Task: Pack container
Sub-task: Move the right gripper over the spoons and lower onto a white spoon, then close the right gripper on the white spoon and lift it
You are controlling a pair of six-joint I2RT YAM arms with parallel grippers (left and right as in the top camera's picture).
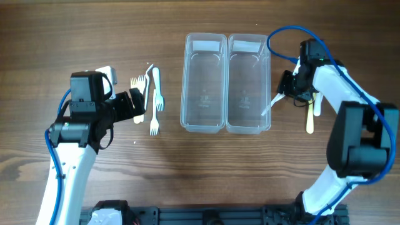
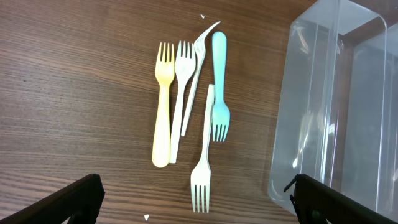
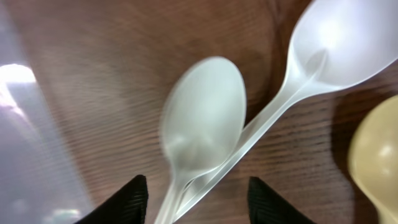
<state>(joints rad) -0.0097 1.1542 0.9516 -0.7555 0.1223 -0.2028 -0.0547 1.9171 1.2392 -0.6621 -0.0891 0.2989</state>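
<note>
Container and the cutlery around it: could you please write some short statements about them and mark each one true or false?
1. Both bins of the container are empty. True.
2. Five forks lie on the table beside the container. True.
3. The yellow fork lies inside the container. False: it lies on the table with the other forks.
4. The left fingers are shut on a fork. False: they are wide open and hold nothing.
5. A yellow spoon lies on the table on the container's other side from the forks. True.
</note>
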